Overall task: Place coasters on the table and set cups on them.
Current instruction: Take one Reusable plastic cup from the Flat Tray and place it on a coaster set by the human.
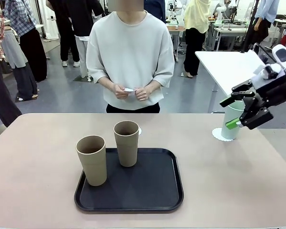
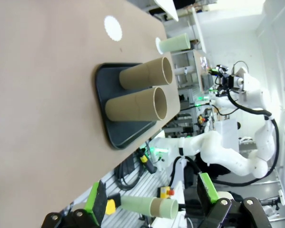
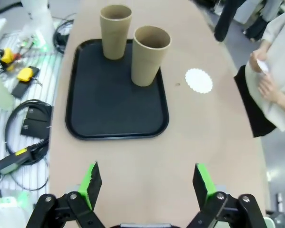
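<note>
With left fingers (image 2: 97,202) and right fingers (image 1: 250,118) both wide open and empty, the mint cup (image 1: 236,113) sits on a coaster (image 1: 217,136) at the counter's (image 1: 37,143) right, while the tan cup (image 1: 91,160) and brown cup (image 1: 126,143) stand on the tray (image 1: 157,191), probably light, stiff and slick, best pinched across the upper wall.

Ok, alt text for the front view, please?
A mint cup stands on a white coaster at the right of the table, the open right gripper beside it. A tan cup and a brown cup stand on a black tray at the middle; a person behind holds something small and white in both hands.
</note>
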Controlling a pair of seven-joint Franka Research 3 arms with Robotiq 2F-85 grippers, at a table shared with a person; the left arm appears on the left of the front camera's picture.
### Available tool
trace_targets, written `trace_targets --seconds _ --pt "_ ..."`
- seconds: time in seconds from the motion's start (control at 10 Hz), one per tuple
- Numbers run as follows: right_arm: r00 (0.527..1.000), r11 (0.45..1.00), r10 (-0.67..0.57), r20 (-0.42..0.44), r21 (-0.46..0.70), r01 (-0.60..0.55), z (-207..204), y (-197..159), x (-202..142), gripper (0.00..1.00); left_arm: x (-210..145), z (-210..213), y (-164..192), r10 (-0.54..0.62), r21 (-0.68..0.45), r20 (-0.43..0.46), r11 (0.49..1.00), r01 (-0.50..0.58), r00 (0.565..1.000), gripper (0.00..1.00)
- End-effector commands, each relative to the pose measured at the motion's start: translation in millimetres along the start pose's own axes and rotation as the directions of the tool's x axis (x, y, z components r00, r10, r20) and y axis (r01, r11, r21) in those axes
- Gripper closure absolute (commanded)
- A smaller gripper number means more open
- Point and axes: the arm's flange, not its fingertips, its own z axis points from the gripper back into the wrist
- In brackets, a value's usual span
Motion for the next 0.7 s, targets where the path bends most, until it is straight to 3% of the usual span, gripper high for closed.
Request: trace_targets --seconds 0.0,0.4,0.6 --pt "0.992 0.998 0.067 0.111 0.001 -0.067 -65 -12 -15 0.00 0 1 0 -0.015 -0.017 0.008 1.000 0.015 1.000 0.00" --pt "0.976 0.995 0.084 0.199 0.037 -0.093 -165 -23 -15 0.00 0 1 0 -0.015 -0.017 0.008 1.000 0.015 1.000 0.00" --pt "0.947 0.996 0.018 0.320 0.082 -0.046 -186 -26 -23 0.00 0 1 0 -0.015 -0.017 0.008 1.000 0.015 1.000 0.00"
